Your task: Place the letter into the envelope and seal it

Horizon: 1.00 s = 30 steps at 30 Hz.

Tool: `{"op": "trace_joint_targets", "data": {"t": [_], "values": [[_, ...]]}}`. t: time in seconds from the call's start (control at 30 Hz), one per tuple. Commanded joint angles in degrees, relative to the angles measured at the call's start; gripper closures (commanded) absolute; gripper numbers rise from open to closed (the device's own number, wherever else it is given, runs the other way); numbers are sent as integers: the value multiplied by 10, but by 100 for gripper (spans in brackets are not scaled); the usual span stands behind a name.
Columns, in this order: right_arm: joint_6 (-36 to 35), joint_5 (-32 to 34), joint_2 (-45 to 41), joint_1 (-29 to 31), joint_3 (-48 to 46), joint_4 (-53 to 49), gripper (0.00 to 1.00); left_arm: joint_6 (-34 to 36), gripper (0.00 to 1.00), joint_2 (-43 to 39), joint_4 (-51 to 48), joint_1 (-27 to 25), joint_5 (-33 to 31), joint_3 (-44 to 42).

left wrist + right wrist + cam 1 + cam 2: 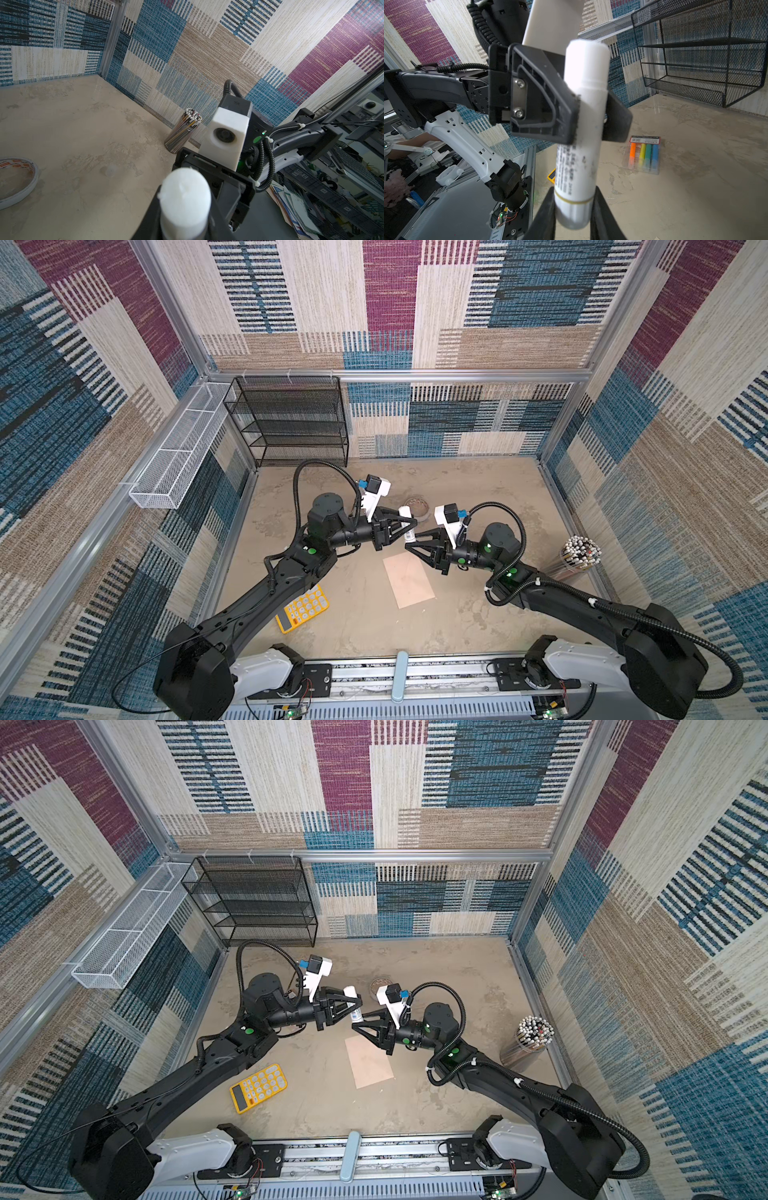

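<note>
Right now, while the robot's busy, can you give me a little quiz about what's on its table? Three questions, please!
1. True or false: the envelope lies flat on the table.
2. How many arms have their jaws on the glue stick?
3. What colour is the calculator?

Key: 1 true; 2 two; 3 yellow.

**Sandy bench, a few things scattered on it**

The mottled beige bench point(478, 614) carries the peach envelope point(409, 580), flat near the middle. A yellow calculator point(302, 609) lies near left. A tape roll point(380, 984) sits farther back. A clear cup of pencils point(575, 558) stands at the right edge. A pack of coloured markers point(643, 154) lies flat.
</note>
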Motion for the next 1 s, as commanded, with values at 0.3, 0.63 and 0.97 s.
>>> {"op": "trace_joint_targets", "data": {"t": [0.3,0.63,0.97], "values": [[-26,115,-17,24,12,16,81,26,100,2,-55,-22,-105,-16],[-67,371,-33,113,27,-20,82,43,100,-6,-86,-69,-288,-26],[-76,537,20,186,55,-37,79,21,100,23,-45,-95,-326,-47]]}}
